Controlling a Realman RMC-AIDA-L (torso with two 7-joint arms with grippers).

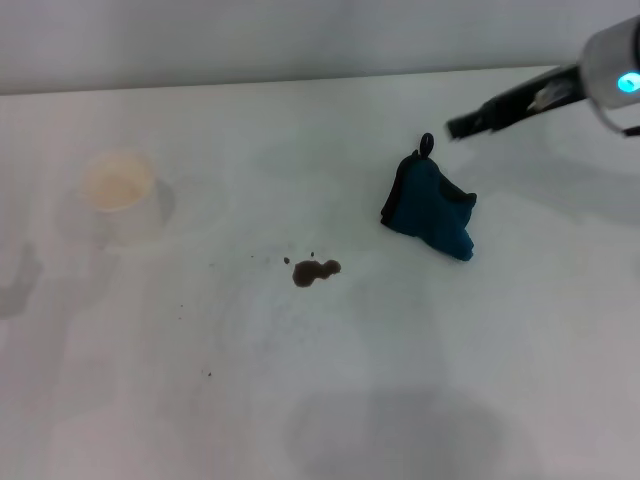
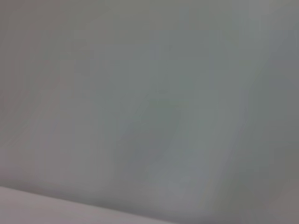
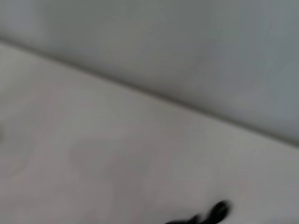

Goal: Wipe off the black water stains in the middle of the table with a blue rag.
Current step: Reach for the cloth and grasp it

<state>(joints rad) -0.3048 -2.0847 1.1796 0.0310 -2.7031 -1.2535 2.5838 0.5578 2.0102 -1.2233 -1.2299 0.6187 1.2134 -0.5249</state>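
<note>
The black water stains (image 1: pixel 315 271) are a small dark blob with a few specks to its left, near the middle of the white table (image 1: pixel 480 380). The blue rag (image 1: pixel 430 210) lies bunched up on the table, right of and a little behind the stains, with a dark loop (image 1: pixel 427 143) at its far end. My right gripper (image 1: pixel 462 126) hangs above the table just behind and to the right of the rag, apart from it. The right wrist view shows bare table and a small black shape (image 3: pixel 217 211) at the edge. My left gripper is out of view.
A pale translucent cup (image 1: pixel 118 185) stands at the left of the table. The table's back edge meets a grey wall (image 1: pixel 300 40). The left wrist view shows only a blurred grey surface.
</note>
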